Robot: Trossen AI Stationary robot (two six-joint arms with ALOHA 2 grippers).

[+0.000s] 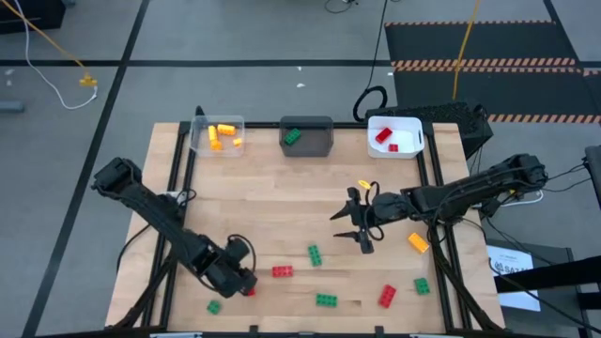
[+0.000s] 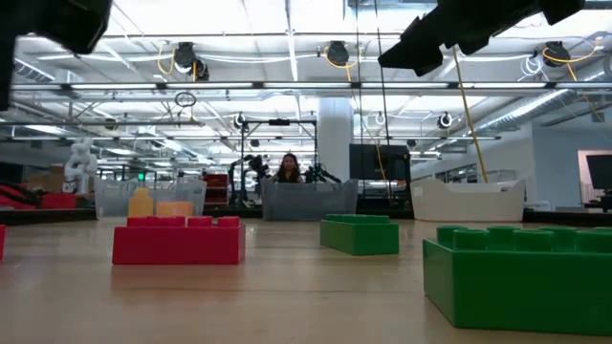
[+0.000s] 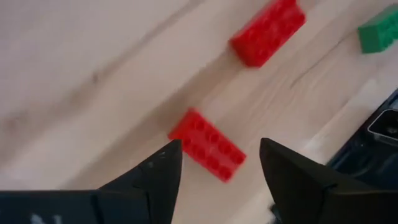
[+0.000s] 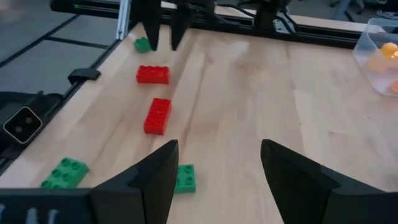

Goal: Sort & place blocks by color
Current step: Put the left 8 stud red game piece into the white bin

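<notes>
We saw the left gripper [image 3: 214, 165] low over a red block [image 3: 208, 144] near the desk's [image 1: 282, 202] front edge, fingers spread, grasping nothing. The right gripper [image 1: 352, 225] hovered mid-desk, fingers released.

My black left hand [image 3: 217, 171] frames a red block [image 3: 207, 145]; green blocks [image 1: 326, 299] and an orange one [image 1: 418, 243] dot the pale wooden surface [image 1: 282, 188].
</notes>
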